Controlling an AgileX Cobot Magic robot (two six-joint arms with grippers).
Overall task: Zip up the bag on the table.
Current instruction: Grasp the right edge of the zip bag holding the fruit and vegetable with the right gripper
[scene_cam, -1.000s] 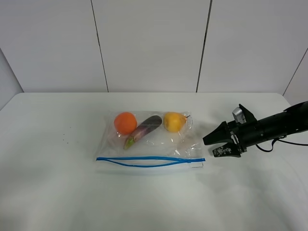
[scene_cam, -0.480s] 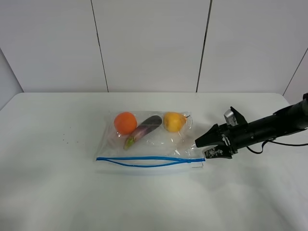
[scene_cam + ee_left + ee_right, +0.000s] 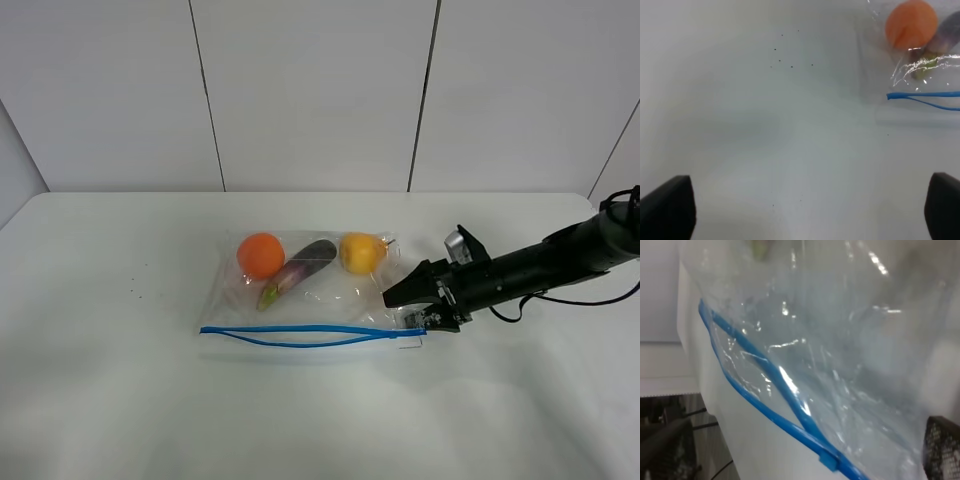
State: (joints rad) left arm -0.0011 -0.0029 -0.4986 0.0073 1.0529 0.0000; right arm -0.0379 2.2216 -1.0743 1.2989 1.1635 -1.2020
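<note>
The clear plastic bag [image 3: 320,300] lies flat in the middle of the white table [image 3: 120,400], with an orange, an eggplant and a yellow fruit showing through it. Its blue zipper strip [image 3: 310,333] runs along the near edge, the two lines parted in the middle. My right gripper [image 3: 408,310] is open at the bag's right end, by the zipper's end. The right wrist view shows the bag [image 3: 840,350] and zipper strip [image 3: 790,405] close up, with both fingertips [image 3: 942,450] at the edges. In the left wrist view my left gripper [image 3: 802,210] is open over bare table, left of the bag [image 3: 920,55].
White wall panels [image 3: 310,90] stand behind the table's far edge. A black cable [image 3: 580,295] trails from the right arm. A few small dark specks [image 3: 790,60] mark the tabletop left of the bag.
The right arm has reached leftward, bringing its open gripper from just right of the bag to the bag's right end. The bag has not moved.
</note>
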